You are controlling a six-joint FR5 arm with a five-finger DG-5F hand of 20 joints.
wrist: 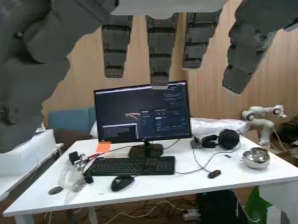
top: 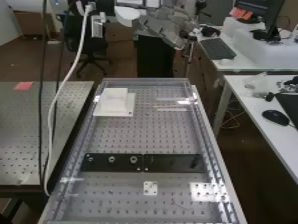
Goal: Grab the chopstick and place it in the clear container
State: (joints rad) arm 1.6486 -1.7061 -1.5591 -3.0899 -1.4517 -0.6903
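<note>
Grey perforated bench (top: 136, 139) (black strip (top: 173, 163) across it), white desk (top: 243, 107) alongside.

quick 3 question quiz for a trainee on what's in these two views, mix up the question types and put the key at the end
1. True or false: the hand hangs with its fingers straight, holding nothing.

2. Multiple choice: on the white desk, which thing lies between the monitor and the mouse?
a) metal bowl
b) keyboard
c) headphones

3. Fill in "beyond" or "nearer than": seen from the high camera, the white block lies ____ the black strip.

Key: 1 false; 2 b; 3 beyond
</note>
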